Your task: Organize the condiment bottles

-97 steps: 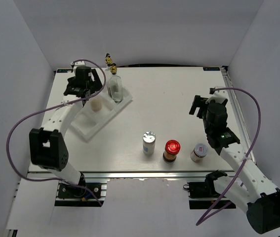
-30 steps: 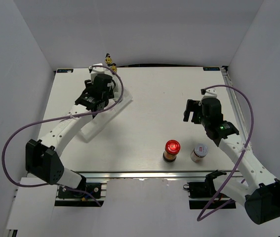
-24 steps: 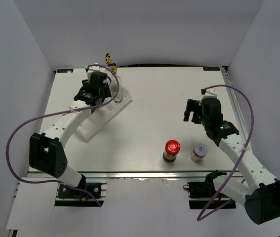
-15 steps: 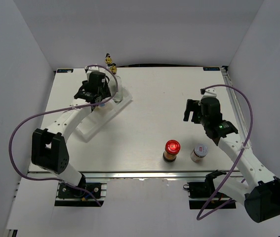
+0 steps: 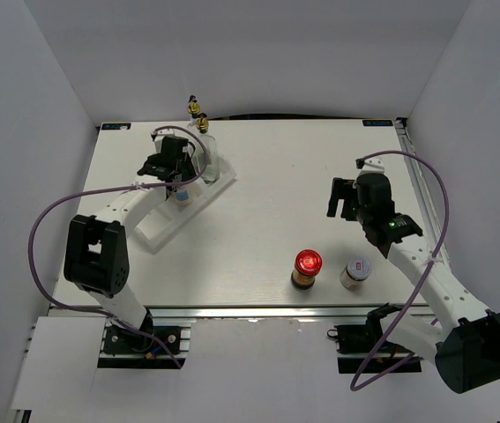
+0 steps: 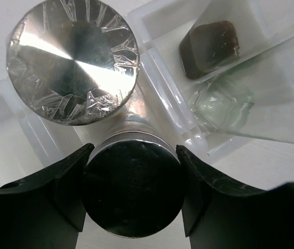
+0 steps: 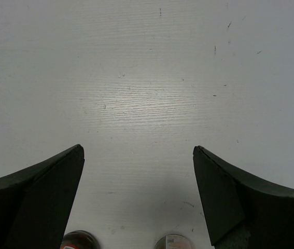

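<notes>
The silver-lidded shaker (image 6: 132, 193) sat clamped between the fingers of the left pincer (image 6: 131, 176), low over a compartment of the rack (image 6: 159, 98). It was just beside a second shaker (image 6: 73, 61) standing there and near a glass cruet (image 6: 240, 109) in the rack's next section. Given that tight fit, a release off-centre could have left it perched on a divider wall or knocked its neighbour over. Well apart from the rack, the right pincer (image 7: 139, 171) hung wide open and empty over the table (image 5: 320, 167), near the red-lidded jar (image 5: 307, 267) and white-lidded jar (image 5: 355, 270).
</notes>
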### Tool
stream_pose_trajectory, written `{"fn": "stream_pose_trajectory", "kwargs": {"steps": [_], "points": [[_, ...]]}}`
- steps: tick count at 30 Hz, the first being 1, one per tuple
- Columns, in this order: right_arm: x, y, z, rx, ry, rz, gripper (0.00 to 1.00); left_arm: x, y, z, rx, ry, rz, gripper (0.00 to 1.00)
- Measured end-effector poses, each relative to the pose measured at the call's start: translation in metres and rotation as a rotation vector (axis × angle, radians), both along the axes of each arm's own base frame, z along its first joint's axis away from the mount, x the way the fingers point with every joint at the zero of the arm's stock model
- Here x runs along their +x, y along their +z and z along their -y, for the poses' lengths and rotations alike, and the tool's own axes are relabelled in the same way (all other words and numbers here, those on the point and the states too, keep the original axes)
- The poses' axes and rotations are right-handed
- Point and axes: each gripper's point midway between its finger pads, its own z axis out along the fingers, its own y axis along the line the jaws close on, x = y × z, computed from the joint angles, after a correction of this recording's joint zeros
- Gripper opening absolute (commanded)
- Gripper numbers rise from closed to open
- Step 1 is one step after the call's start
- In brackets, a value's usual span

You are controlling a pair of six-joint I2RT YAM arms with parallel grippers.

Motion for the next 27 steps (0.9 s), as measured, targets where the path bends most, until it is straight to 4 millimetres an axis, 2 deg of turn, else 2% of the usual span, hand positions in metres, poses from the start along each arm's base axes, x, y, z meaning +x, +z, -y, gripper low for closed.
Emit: {"fn": "stream_pose_trajectory", "kwargs": {"steps": [2, 3, 4, 5, 9, 13, 18, 23, 27], "points": [[0.0, -0.002, 0.0, -0.002, 0.0, -0.005, 0.89, 0.0, -0.005, 0.0, -0.002, 0.006, -0.01, 0.68], [0.0, -0.002, 0.0, -0.002, 0.0, -0.006, 0.89, 0.0, -0.005, 0.0, -0.004, 0.009, -0.01, 0.86], [0.0, -0.002, 0.0, -0.003, 0.0, -0.008, 0.89, 0.0, -0.006, 0.0, -0.002, 0.011, -0.011, 0.93], [0.0, -0.003, 0.0, -0.003, 0.0, -0.009, 0.89, 0.001, -0.005, 0.0, -0.007, 0.015, -0.008, 0.96], [0.0, -0.003, -0.002, 0.0, 0.01, -0.011, 0.89, 0.0, -0.002, 0.0, -0.015, 0.021, 0.001, 0.98], [-0.001, -0.003, -0.005, 0.009, 0.027, -0.016, 0.89, -0.004, 0.011, -0.004, -0.014, 0.035, 0.014, 0.98], [-0.004, 0.002, -0.006, 0.02, 0.034, -0.005, 0.89, -0.009, 0.047, -0.003, -0.039, 0.027, 0.077, 0.98], [-0.009, 0.007, -0.007, 0.043, 0.03, -0.01, 0.89, -0.023, 0.104, 0.004, -0.072, -0.033, 0.213, 0.98], [-0.019, 0.002, -0.009, 0.054, 0.032, -0.089, 0.89, -0.041, 0.144, 0.038, -0.09, -0.155, 0.314, 0.98]]}}
